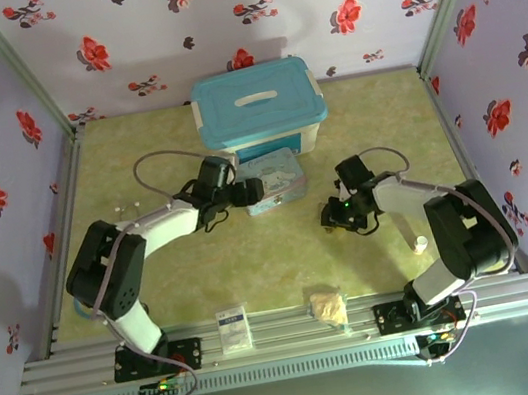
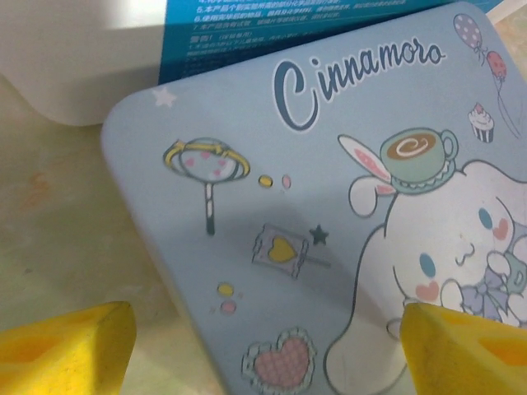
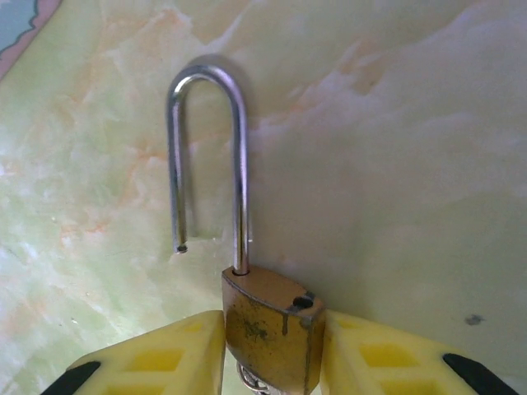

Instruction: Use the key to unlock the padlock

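- Two yellow, hollow-ribbed fingers (image 3: 156, 362) of the right end effector (image 3: 272, 350) clamp the padlock (image 3: 270, 325) by its flat sides, low over the worktop (image 3: 395, 148).
- Boxy and brass-gold, the padlock body is scuffed and stained, with a dark hole in its top face near one corner.
- Thin and polished, the silver shackle (image 3: 240, 181) forms a tall U. Its long leg sits in the body and its short leg hangs free, tip clear of the body, so the lock is open.
- Beneath the body a curl of silver metal is cut off by the bottom edge of the right wrist view; I cannot tell what it is.
- Glossy pale green marbling with faint orange veins covers the worktop.
- Spread wide, the left end effector (image 2: 268, 350) shows only its yellow fingertips at the two lower corners of the left wrist view, over the smooth, round-cornered blue cartoon tin (image 2: 272, 206).
- Behind the tin stands a white plastic box (image 1: 257, 107) with a teal lid; its label is cropped and blurred at the wrist.
- Near the front edge lie a white card (image 1: 233, 329) and a beige lumpy wad (image 1: 329, 306).
- Seen from above, the right end effector sits right of the tin, apart from it.
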Controlling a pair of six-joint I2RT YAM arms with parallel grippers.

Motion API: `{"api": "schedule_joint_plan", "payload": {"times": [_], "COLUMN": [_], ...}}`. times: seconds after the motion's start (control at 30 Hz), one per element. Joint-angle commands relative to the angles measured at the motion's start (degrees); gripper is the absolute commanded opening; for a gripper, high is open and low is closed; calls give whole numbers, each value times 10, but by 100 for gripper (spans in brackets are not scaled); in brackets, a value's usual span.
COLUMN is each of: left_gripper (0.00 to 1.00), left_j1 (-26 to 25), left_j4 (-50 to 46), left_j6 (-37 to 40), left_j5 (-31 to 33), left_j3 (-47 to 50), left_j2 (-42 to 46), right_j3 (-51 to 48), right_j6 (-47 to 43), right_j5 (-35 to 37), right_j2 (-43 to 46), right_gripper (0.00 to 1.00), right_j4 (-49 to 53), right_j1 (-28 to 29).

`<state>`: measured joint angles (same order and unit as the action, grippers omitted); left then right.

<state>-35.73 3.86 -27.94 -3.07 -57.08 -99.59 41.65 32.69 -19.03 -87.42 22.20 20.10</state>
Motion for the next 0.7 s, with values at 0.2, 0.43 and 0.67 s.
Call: {"api": "schedule_joint_plan", "payload": {"times": [0.2, 0.43, 0.67], "left_gripper": [84, 85, 91], "left_j1": [9, 18, 40], "left_j4": [38, 7, -19], "left_j6": [-15, -7, 2], "left_j5": [-25, -18, -6], "left_j3": [-68, -85, -21], "left_j2": [-51, -33, 88], "right_j3": [17, 26, 32], "right_j6": [-28, -28, -32], "right_j5": [175, 184, 197], "right_j2": [36, 64, 94], "right_gripper": [43, 51, 55], "right_j4": [144, 142, 129], "right_j1": [-16, -16, -16]}}
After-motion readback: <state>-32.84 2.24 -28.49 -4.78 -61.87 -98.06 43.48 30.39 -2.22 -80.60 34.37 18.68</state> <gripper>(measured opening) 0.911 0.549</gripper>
